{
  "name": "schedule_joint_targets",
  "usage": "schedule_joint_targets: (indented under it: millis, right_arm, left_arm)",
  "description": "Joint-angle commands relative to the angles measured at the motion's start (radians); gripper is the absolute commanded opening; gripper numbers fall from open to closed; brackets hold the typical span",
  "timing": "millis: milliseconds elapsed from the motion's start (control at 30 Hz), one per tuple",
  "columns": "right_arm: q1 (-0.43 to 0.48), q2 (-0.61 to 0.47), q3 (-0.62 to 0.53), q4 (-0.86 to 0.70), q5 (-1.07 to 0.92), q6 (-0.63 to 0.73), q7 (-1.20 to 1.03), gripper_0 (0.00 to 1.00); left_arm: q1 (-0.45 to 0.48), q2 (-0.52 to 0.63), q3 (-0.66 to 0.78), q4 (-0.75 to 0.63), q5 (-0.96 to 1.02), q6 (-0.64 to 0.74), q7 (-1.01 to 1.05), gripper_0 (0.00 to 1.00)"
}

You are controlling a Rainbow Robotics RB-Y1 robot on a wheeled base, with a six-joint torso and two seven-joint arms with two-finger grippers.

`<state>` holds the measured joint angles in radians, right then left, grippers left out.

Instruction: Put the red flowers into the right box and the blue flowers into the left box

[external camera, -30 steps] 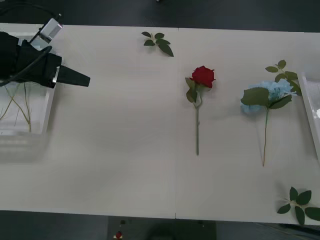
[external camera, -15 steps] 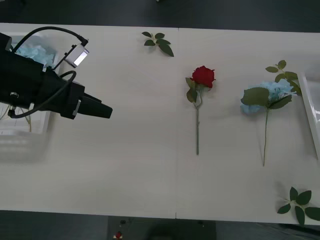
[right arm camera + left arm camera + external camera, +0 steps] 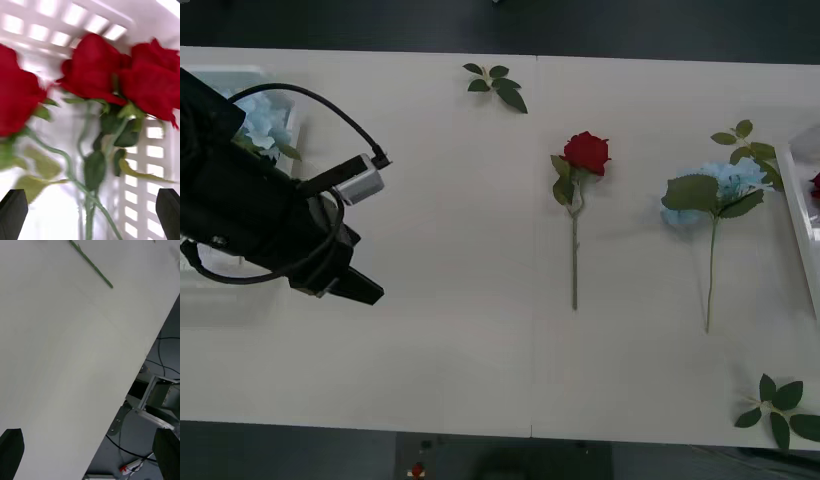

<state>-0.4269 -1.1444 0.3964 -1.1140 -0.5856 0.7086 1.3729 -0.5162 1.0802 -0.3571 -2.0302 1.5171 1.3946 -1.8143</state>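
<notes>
Red flowers [image 3: 95,75]: in right box [image 3: 142,22], one [image 3: 585,153] mid-table | blue flower [image 3: 725,185] near right edge | my left gripper [image 3: 90,453] spread, empty, over table [image 3: 460,330] | right gripper [image 3: 90,213] spread.

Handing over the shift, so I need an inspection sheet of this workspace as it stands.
Surface: white table.
Job's things: one red rose and one blue flower lying on the table; blue flowers in left box; red roses in right box.
Clutter: three leaf sprigs.
Grippers: left gripper open over the table; right gripper open over the roses.
Cables: black cable on left arm.
Surroundings: dark floor.
</notes>
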Motion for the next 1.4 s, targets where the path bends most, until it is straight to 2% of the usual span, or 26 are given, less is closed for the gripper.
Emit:
schedule_joint_targets:
  millis: [33,167,233,300,400,567,767,1133,1400]
  right_arm:
    - [0.0,-0.153,-0.008,-0.139,-0.232,0.089,0.126,1.0]
    - [0.0,-0.255,-0.008,-0.251,-0.537,0.152,0.193,1.0]
    - [0.0,-0.273,-0.01,-0.283,-0.612,0.163,0.195,1.0]
    - [0.002,-0.285,-0.008,-0.328,-0.675,0.169,0.189,1.0]
    - [0.007,-0.284,-0.002,-0.391,-0.64,0.186,0.127,1.0]
    - [0.062,-0.255,0.012,-0.495,-0.425,0.166,-0.018,1.0]
    - [0.115,-0.17,0.012,-0.518,-0.319,0.109,-0.087,1.0]
    - [0.115,0.005,0.012,-0.498,-0.347,0.091,-0.092,1.0]
    - [0.145,0.109,0.012,-0.489,-0.336,0.101,-0.084,1.0]
  left_arm:
    - [-0.021,-0.019,0.024,-0.035,-0.048,0.0,-0.381,1.0]
    - [-0.008,-0.029,0.013,-0.031,-0.091,-0.077,-0.767,1.0]
    - [-0.004,-0.028,-0.002,-0.027,-0.092,-0.111,-0.878,1.0]
    - [-0.001,-0.028,-0.022,-0.025,-0.094,-0.129,-0.891,1.0]
    - [0.007,-0.025,-0.037,-0.025,-0.092,-0.128,-0.891,1.0]
    - [0.018,-0.008,-0.037,-0.025,-0.018,-0.092,-0.891,1.0]
    - [0.018,0.013,-0.037,-0.033,0.077,-0.04,-0.891,1.0]
    - [0.019,0.001,-0.082,-0.062,0.026,-0.151,-0.891,1.0]
    - [0.033,0.001,-0.082,-0.059,0.032,-0.151,-0.891,1.0]
